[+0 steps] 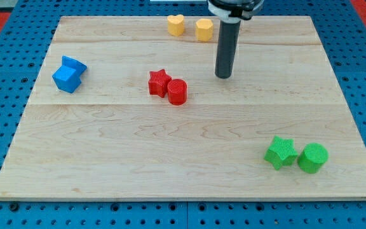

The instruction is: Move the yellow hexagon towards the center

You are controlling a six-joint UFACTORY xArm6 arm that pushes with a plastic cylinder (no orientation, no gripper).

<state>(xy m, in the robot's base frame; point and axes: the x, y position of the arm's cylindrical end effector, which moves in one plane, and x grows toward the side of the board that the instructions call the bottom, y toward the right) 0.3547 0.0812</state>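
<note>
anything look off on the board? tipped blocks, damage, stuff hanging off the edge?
Nothing stands out. All blocks sit flat on the wooden board, in same-colour pairs: yellow heart and yellow hexagon at the view's top, two blue blocks left, red star and red cylinder mid, green star and green cylinder bottom right. My tip is below-right of the hexagon, not touching.

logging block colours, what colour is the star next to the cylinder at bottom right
Green: the star beside the green cylinder, clearest in the camera view.

The tip [223, 76] stood on the board [107, 165], at five o'clock from the yellow hexagon [204, 30] and clear of it. A yellow heart [176, 25] sat at the hexagon's nine o'clock. The red star [159, 83] and red cylinder [177, 92] touched, lying at the tip's nine o'clock.
</note>
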